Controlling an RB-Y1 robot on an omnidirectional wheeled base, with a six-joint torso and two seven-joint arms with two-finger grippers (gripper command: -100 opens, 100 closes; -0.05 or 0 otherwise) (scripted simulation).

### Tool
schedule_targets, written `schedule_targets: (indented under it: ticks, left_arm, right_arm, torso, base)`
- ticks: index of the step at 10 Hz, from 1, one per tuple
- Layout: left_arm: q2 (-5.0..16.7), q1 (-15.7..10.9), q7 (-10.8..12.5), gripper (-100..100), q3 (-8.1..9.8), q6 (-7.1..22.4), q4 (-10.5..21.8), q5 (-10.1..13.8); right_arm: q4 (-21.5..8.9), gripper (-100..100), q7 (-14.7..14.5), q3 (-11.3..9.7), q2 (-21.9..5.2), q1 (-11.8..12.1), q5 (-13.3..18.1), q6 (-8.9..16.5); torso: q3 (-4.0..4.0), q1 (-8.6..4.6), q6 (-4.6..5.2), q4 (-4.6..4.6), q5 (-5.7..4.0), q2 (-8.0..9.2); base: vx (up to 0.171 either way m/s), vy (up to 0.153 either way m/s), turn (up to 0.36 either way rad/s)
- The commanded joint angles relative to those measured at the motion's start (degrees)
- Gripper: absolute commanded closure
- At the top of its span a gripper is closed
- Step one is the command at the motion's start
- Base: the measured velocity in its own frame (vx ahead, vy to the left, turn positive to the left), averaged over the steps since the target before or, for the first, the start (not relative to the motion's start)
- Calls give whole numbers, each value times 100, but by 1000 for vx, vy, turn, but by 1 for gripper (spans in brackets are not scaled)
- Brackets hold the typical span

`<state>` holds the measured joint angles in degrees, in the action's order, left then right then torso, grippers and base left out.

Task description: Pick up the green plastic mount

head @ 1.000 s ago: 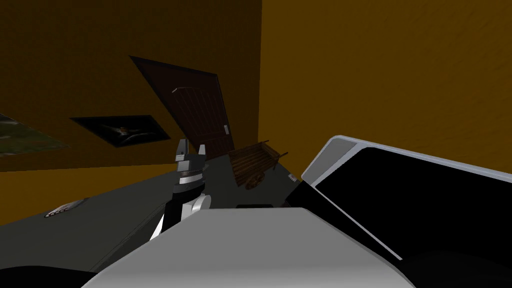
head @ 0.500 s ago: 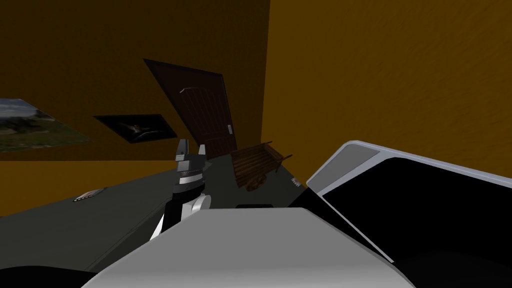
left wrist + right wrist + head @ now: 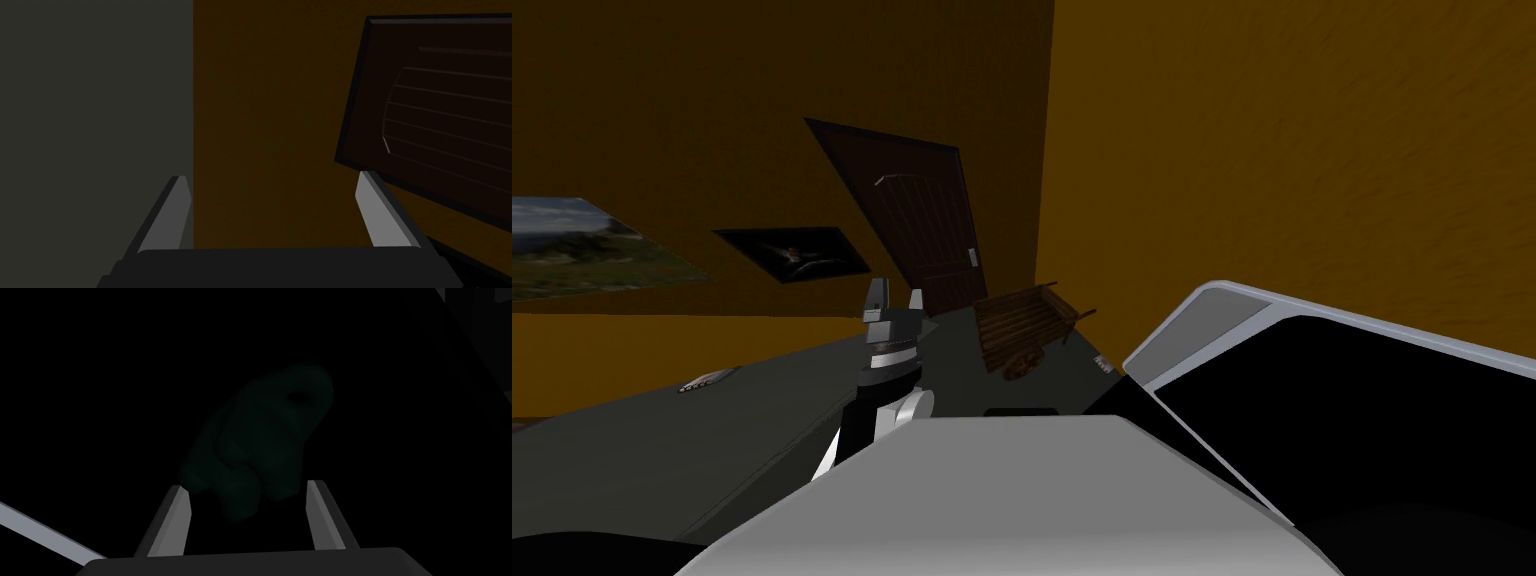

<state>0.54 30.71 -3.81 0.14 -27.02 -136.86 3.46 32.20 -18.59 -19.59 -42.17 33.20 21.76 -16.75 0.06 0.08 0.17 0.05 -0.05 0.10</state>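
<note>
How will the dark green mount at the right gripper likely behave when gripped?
The green mount looks like one moulded lump, so probably stiff, not floppy. Its rounded, uneven sides may slip or twist between flat fingers. It fits roughly within the span of the open right gripper, so likely light; the dim view hides its surface.

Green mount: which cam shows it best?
Right wrist view: the dark green mount shows dim but whole just ahead of the right gripper, its near end between the open jaws. Head view takes in the left gripper, door and wooden cart; left wrist view faces wall and door.
</note>
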Motion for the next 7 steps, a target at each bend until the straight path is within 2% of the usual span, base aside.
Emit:
schedule_targets:
  ticks: [1,4,5,6,7]
  left_arm:
    - [0,0,0,0,0,0,0,0]
    - [0,0,0,0,0,0,0,0]
    - [0,0,0,0,0,0,0,0]
    - [0,0,0,0,0,0,0,0]
    - [0,1,0,0,0,0,0,0]
  right_arm:
    - [0,100,0,0,0,0,0,0]
    - [2,100,0,7,-12,-4,-1,-1]
    - [5,0,-3,4,-10,-4,0,-7]
    - [180,100,63,-20,-100,125,-16,16]
    - [252,100,90,-11,-217,229,-31,-61]
  torso:
    - [0,0,0,0,0,0]
    - [2,-13,7,0,-20,4]
    - [3,-20,8,1,-22,5]
    - [4,-22,8,1,-22,6]
    - [2,-14,14,-1,-21,3]
  base:
    - [-1,-8,10]
    - [0,0,0]
    - [0,0,0]
    - [17,25,-66]
    - [38,58,-83]
